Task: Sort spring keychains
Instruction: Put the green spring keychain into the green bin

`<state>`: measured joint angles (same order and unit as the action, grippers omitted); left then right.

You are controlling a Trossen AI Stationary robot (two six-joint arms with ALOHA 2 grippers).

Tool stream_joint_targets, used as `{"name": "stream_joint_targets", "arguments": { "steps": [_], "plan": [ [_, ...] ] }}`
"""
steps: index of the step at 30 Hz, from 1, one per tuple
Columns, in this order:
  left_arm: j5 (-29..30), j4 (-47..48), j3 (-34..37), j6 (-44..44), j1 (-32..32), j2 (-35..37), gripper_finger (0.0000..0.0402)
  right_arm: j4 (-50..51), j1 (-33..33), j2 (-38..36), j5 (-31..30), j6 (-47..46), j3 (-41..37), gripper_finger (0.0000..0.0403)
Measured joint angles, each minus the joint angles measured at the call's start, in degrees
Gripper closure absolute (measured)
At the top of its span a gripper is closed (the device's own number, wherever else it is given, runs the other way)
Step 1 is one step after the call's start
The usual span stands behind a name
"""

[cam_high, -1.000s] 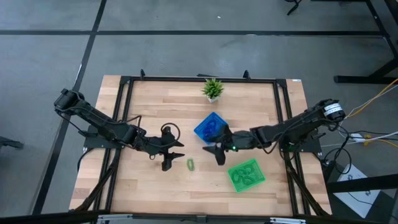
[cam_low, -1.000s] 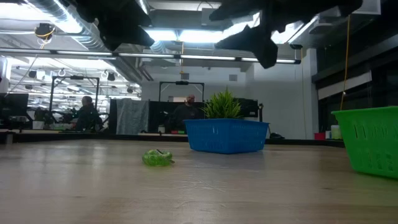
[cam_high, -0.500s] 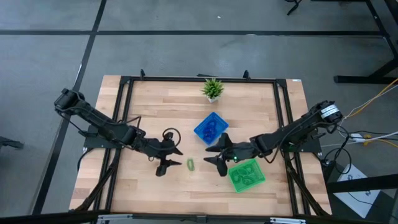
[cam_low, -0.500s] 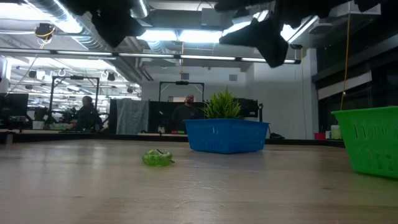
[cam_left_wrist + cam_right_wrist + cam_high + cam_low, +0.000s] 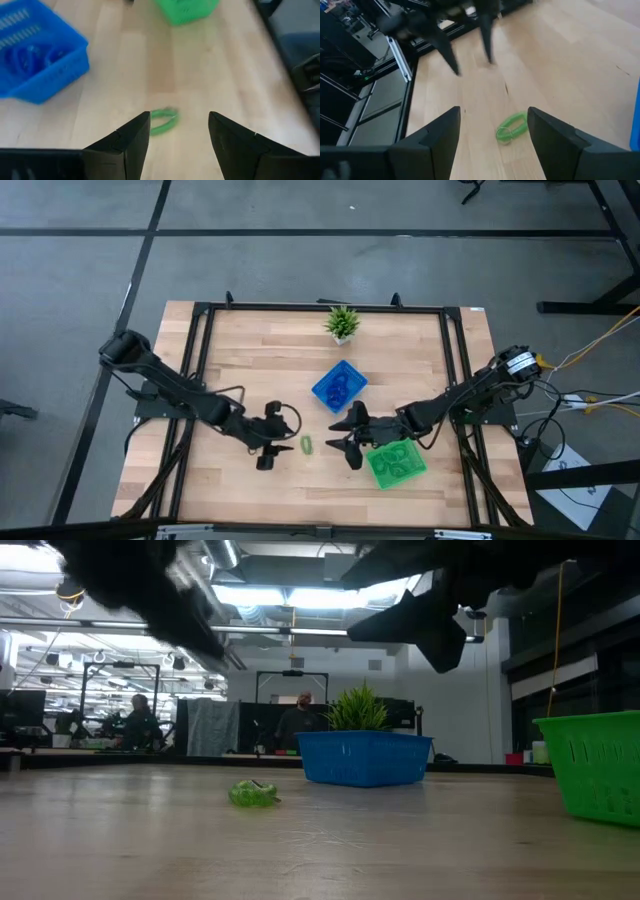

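Observation:
One light green spring keychain [image 5: 307, 445] lies flat on the bare wood between the two arms; it also shows in the low view [image 5: 253, 794], the left wrist view [image 5: 163, 120] and the right wrist view [image 5: 512, 127]. Blue keychains lie in the blue tray [image 5: 338, 385], green ones in the green tray [image 5: 395, 463]. My left gripper [image 5: 272, 447] is open, just left of the loose keychain and above the table. My right gripper [image 5: 347, 442] is open, just right of it, also raised.
A small potted plant [image 5: 342, 322] stands near the far edge. The blue tray sits mid-table, the green tray near the right gripper's arm. A black frame rail [image 5: 195, 370] borders the tabletop. People sit in the room beyond the table [image 5: 138, 720].
My right gripper moved from beside the blue tray toward the near edge, still open near the loose green keychain. My left gripper shifted toward the near edge. The keychain stayed put.

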<state>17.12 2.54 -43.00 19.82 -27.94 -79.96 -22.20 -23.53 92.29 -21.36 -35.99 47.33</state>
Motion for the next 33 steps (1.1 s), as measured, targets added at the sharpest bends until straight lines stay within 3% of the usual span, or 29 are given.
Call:
{"name": "stream_joint_targets", "arguments": {
  "steps": [7,19,33],
  "plan": [
    [2.44,-3.49,0.07,0.52,3.01,-7.21,0.0206,-1.24,-0.04,-0.02,0.54,0.20,0.00,0.0175],
    [-6.65,-9.44,-0.02,2.05,9.19,-16.14,0.0206,-1.94,-0.30,-0.02,0.52,0.24,0.00,0.0175],
    [-4.16,-9.80,-3.59,2.34,10.20,-24.15,0.0206,-1.96,-0.30,-0.02,0.39,0.52,0.00,0.0175]
  ]
}}
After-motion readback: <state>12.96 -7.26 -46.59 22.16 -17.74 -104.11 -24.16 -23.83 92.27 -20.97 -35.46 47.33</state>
